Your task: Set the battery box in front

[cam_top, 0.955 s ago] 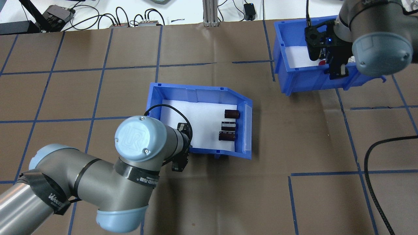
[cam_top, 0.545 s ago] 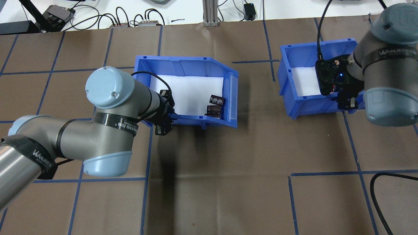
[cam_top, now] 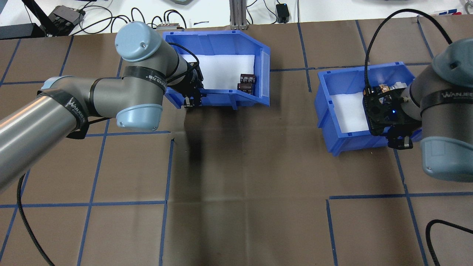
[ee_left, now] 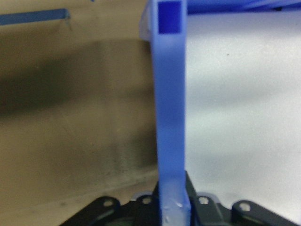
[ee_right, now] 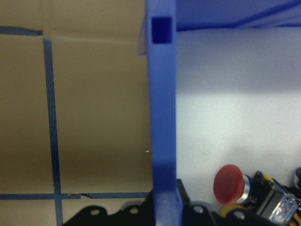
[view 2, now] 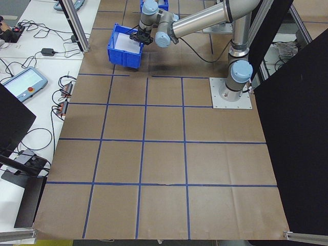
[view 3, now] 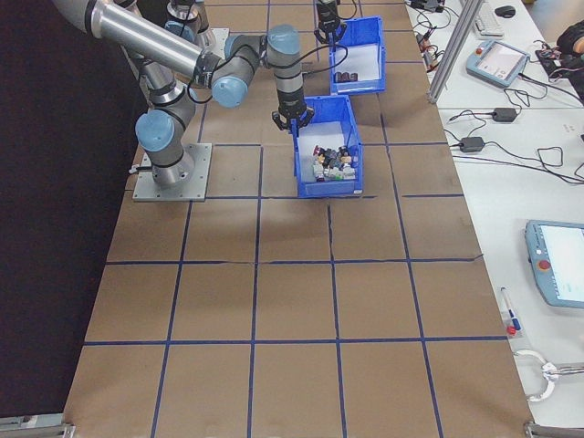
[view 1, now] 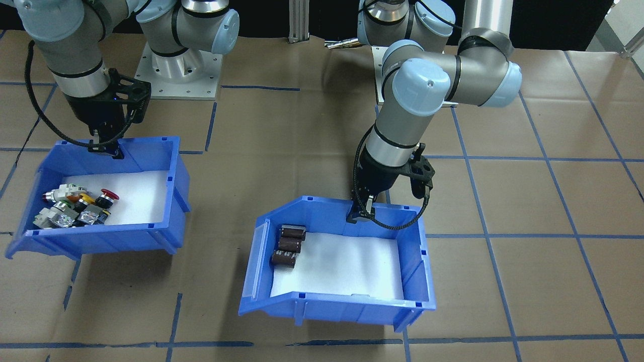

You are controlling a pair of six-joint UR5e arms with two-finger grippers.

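Firmly closed, the left gripper (view 1: pixel 358 213) pinches the near side wall of the battery box (view 1: pixel 347 304), one finger inside and one outside; the wrist view shows the blue wall running straight up between the jaws. That box (cam_top: pixel 218 38) sits far across the brown paper table (cam_top: pixel 244 177), close to its far edge, with its open front turned toward the robot's right. Three dark cylinders (view 1: pixel 288 245) lie together on its white floor just behind the open front. Across the table, the right gripper (view 1: pixel 106 147) grips the wall of the switch bin (view 1: pixel 100 241) the same way. Coloured push-button switches (view 1: pixel 75 203) are heaped at one end of that bin.
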